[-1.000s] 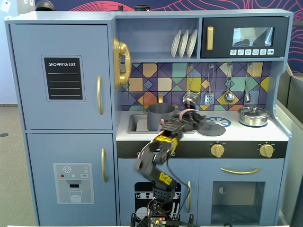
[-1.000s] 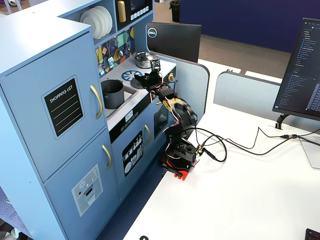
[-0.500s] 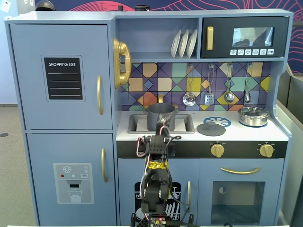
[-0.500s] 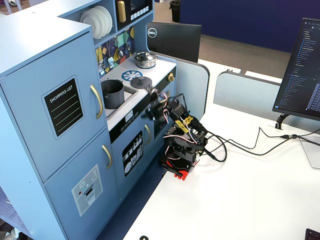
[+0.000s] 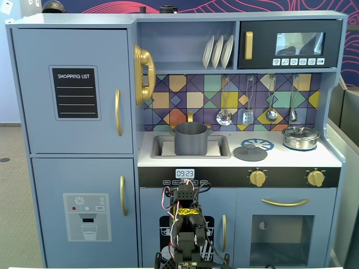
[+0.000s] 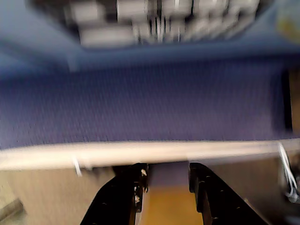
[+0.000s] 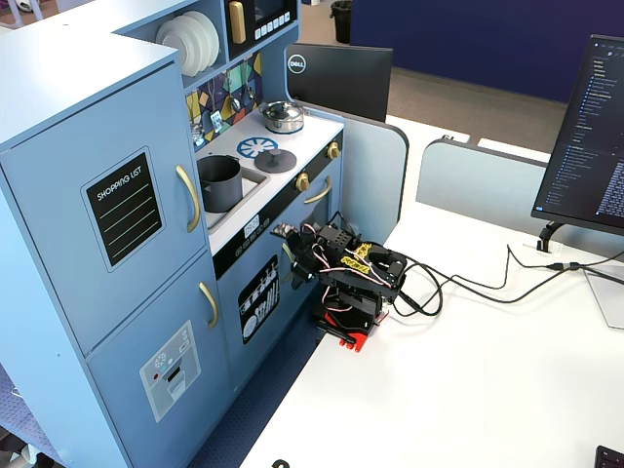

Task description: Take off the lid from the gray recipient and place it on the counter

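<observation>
So the flat matte dark gray lid with the little centre knob (image 5: 250, 152) is lying on the white flat counter of the blue toy kitchen (image 5: 331, 159), its far edge overlapping the blue round burner print (image 5: 261, 143). The matte dark gray cylindrical stockpot (image 5: 190, 139) stands uncovered in the recessed sink (image 5: 220, 147), well apart from the lid. There's open white worktop in front of the lid up to the counter's front edge. A shiny silver pot with its own lid (image 5: 300, 137) sits near the right end in a fixed view, with a gap between it and the gray lid. Utensils hang on the tiled backsplash above (image 5: 224, 117).

The black two-finger hand (image 6: 166, 178) is folded low on the white bench (image 7: 468, 390), beside the cabinet doors — nowhere near the counter. The wrist view is blurry but shows the fingers (image 6: 133, 187) apart with nothing between them. Only the angled fixed view shows the arm's cables (image 7: 468, 285) trailing across the bench toward a monitor (image 7: 590, 146).
</observation>
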Robot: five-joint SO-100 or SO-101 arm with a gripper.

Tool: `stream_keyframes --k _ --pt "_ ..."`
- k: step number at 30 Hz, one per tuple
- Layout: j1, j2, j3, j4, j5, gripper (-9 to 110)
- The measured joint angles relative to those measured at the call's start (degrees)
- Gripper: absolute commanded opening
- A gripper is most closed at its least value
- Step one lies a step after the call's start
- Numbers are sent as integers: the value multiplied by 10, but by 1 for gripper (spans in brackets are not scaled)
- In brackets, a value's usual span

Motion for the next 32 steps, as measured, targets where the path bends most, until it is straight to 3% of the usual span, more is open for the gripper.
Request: stream_keyframes --k 32 --pt "-11 11 0 38 11 8"
